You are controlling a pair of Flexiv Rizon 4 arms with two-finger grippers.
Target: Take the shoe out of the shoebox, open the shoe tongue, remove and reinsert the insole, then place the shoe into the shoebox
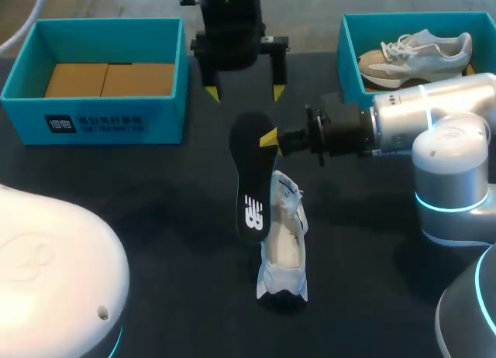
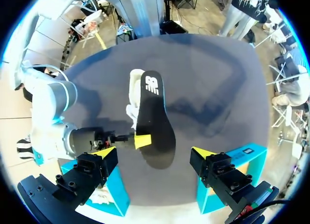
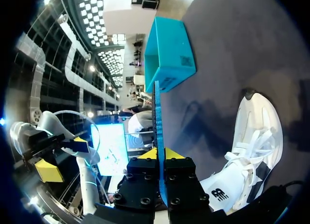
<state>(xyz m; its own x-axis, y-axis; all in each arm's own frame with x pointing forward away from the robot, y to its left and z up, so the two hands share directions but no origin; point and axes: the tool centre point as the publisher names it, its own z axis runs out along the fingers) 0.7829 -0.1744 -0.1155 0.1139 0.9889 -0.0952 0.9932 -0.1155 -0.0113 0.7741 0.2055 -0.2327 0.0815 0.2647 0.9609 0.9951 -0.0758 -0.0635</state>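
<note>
A white shoe (image 1: 283, 246) lies on the dark table, toe toward the back edge. Over it hangs a black insole (image 1: 251, 180), lengthwise and tilted, its toe end pinched by my right gripper (image 1: 270, 139), which comes in from the right and is shut on it. In the right wrist view the insole (image 3: 157, 118) shows edge-on between the shut fingers of that gripper (image 3: 160, 154), and the shoe (image 3: 253, 149) lies beside it. My left gripper (image 1: 245, 92) hangs open behind the insole, touching nothing. From the left wrist, the insole (image 2: 155, 120) and shoe (image 2: 133, 95) lie ahead of the open gripper (image 2: 153, 152).
A teal shoebox (image 1: 97, 114) with cardboard inserts stands at the back left. A second teal box (image 1: 350, 60) at the back right holds another pale shoe (image 1: 415, 54). My right arm's silver link (image 1: 434, 110) stretches in front of that box.
</note>
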